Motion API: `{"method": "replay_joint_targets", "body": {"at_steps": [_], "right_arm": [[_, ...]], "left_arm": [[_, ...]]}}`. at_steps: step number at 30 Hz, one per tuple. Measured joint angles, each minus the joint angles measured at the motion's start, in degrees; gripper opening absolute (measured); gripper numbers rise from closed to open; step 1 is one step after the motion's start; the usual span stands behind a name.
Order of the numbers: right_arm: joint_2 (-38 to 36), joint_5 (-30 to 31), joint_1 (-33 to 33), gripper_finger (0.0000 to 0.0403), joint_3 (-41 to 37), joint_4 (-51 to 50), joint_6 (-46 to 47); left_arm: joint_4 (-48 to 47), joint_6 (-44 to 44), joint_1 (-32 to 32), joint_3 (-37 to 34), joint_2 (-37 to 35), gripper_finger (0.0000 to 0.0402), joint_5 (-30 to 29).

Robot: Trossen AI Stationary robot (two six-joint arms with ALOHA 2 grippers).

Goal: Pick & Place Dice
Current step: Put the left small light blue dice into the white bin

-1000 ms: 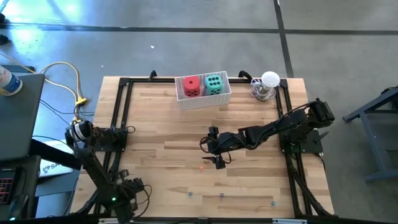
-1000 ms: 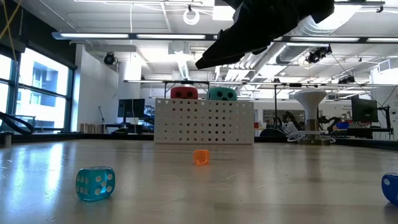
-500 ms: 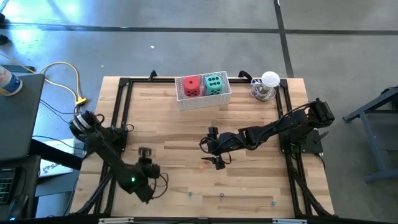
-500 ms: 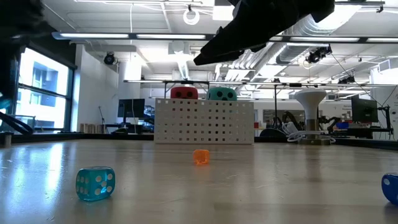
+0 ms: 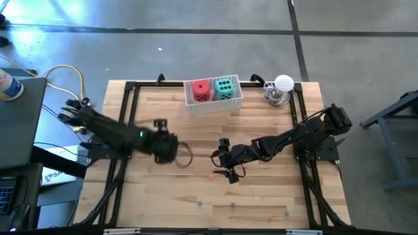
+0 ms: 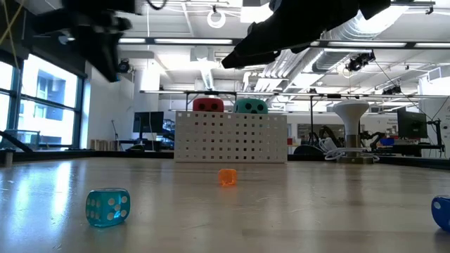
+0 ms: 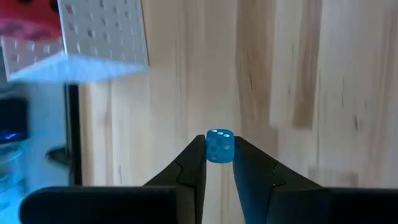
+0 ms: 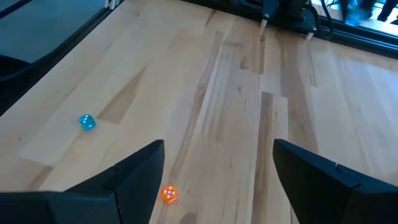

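The left gripper (image 7: 219, 163) is clamping a small translucent blue die with white pips (image 7: 219, 147) between its fingertips, hanging above the bare planks of the wooden table (image 5: 261, 196) left of centre, with the white perforated basket (image 5: 212, 106) well apart from it toward the far edge. In that basket a large soft red die with dark pips (image 5: 201, 90) is sitting just beside a large soft teal-green die with dark pips (image 5: 225, 87), both poking above the rim in the low view. The right gripper (image 5: 226, 160) is hovering near the table's middle with its jaws spread wide and nothing between them; a small orange die (image 8: 168, 194) is lying on the wood just beside one finger. Another small blue die (image 6: 107, 208) is resting nearer the front edge, and a third blue one (image 6: 441, 212) is showing half cut off at the low view's right side. A black metal frame (image 5: 130, 117) is bordering the table, and a white-topped stand (image 5: 283, 85) is occupying the far right corner. Open wood is lying between the basket and both grippers.
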Motion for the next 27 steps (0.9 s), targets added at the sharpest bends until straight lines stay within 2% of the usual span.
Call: {"method": "replay_joint_targets", "body": {"at_steps": [6,13,20,27], "right_arm": [[0.0,0.0,0.3,0.029,0.0,-0.5,2.0],[0.0,-1.3,2.4,0.029,0.0,-1.4,2.3],[0.0,-1.0,3.0,0.029,0.0,-2.5,6.3],[0.0,-1.2,3.0,0.029,0.0,-3.5,10.2]], "left_arm": [[16.1,18.4,15.9,0.0,-2.5,0.006,8.7],[26.7,29.4,33.7,-0.9,-1.5,0.006,20.9],[37.9,30.6,45.7,-0.9,0.4,0.006,30.3],[40.6,24.0,50.8,-0.9,3.6,0.0065,30.1]]}}
